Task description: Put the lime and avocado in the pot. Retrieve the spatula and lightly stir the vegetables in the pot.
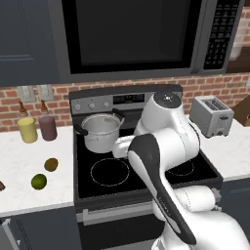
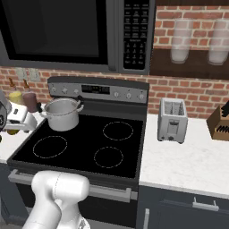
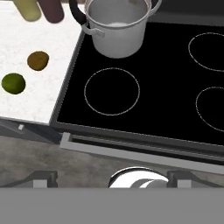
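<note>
The steel pot (image 1: 101,132) (image 2: 62,114) (image 3: 117,26) stands on the stove's back left burner and looks empty. On the white counter left of the stove lie the yellow-green lime (image 1: 39,181) (image 3: 13,83) and, just behind it, the brown avocado (image 1: 51,164) (image 3: 38,60). My gripper (image 3: 112,178) hangs high over the stove's front edge, open, fingertips far apart, nothing between them. It is well above and to the right of both fruits. A dark reddish-brown tip (image 1: 1,185) at the counter's left edge may be the spatula; the rest is cut off.
A yellow bottle (image 1: 28,130) and a maroon bottle (image 1: 48,128) stand at the back of the left counter. A toaster (image 1: 212,115) (image 2: 172,120) and a knife block (image 2: 221,123) sit on the right counter. A microwave (image 2: 58,31) hangs above the stove.
</note>
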Robot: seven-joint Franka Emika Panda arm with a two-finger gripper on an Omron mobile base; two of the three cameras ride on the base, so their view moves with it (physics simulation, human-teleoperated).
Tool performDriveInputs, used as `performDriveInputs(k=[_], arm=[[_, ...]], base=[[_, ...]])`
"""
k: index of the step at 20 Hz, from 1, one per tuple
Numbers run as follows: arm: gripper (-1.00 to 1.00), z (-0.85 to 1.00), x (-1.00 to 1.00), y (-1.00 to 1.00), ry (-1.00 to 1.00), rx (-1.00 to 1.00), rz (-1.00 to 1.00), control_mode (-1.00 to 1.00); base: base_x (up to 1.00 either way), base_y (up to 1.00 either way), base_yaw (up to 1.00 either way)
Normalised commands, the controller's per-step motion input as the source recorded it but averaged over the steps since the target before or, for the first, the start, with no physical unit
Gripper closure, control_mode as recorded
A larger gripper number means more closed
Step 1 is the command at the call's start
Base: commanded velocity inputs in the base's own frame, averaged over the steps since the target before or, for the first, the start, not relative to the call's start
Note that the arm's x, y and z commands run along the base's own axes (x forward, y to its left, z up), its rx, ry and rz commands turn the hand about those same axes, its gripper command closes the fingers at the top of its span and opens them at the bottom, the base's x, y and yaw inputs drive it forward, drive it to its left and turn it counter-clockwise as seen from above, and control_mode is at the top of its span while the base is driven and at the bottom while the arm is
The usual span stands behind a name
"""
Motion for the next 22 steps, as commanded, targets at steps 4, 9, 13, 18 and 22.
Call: performDriveInputs(k=[4,9,13,18,22], arm=[[-1.00,-0.21,-0.03,0.25,0.00,0.05,0.01,-1.00],[-1.00,-0.28,-0.04,0.00,-0.01,0.01,0.04,-1.00],[-1.00,-0.36,-0.04,-0.08,-0.02,0.00,0.05,-1.00],[-1.00,-0.22,-0.08,0.02,-0.01,0.00,0.02,1.00],[-1.00,0.00,0.00,0.00,0.00,0.00,0.00,1.00]], base=[[0.00,0.00,0.00],[0.00,0.00,0.00],[0.00,0.00,0.00],[-0.04,0.11,0.00],[-0.20,0.95,0.00]])
